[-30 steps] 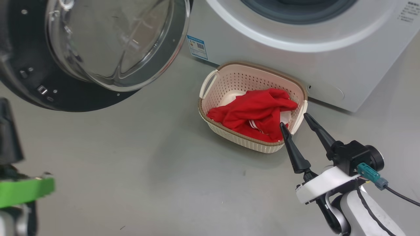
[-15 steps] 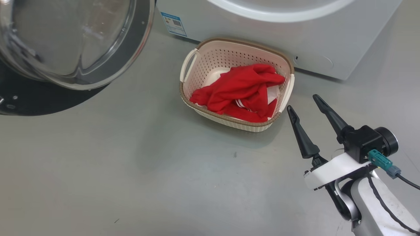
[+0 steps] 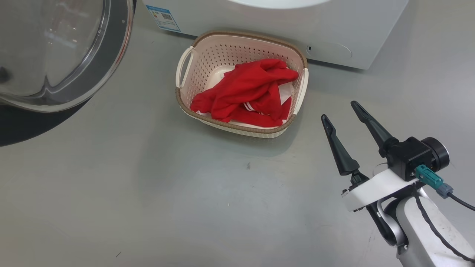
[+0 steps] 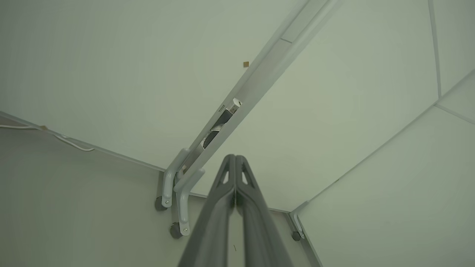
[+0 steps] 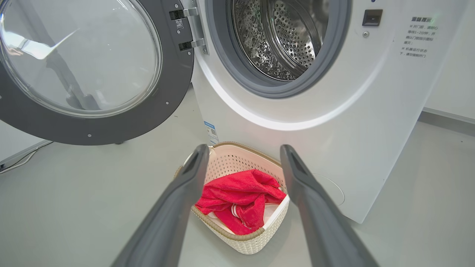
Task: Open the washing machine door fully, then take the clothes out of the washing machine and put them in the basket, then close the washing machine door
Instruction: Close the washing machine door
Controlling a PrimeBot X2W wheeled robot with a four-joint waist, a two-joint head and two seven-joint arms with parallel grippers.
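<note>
Clothes step looks done; door closing is what's left. The clothes (image 3: 245,92) lie bunched in the basket (image 3: 222,55), which sits on the floor right against the washer (image 5: 334,129) front. From my right gripper (image 3: 338,110) it's at about 9 to 10 o'clock, near but not touching. That gripper's fingers are spread wide w/ nothing between them, hovering over bare floor. What I can see of the drum (image 5: 282,40), at 12 o'clock in the right wrist view, looks empty, though its lower part is hidden. The door (image 5: 111,131) stands swung wide at 10 o'clock, hinged on the left of the washer's opening, glass bowl facing me. My left gripper (image 4: 235,157) is pressed shut, empty, aimed at a wall-floor corner, nowhere near the job. Next, I reckon: get one arm behind the door's free edge, prob. the left since the door's on that side, and push it round the hinge toward the opening till the latch catches. Needs a firm, steady shove on the black rim, not the glass. The basket is low, so it's likely under the sweep, but I can't be sure.
</note>
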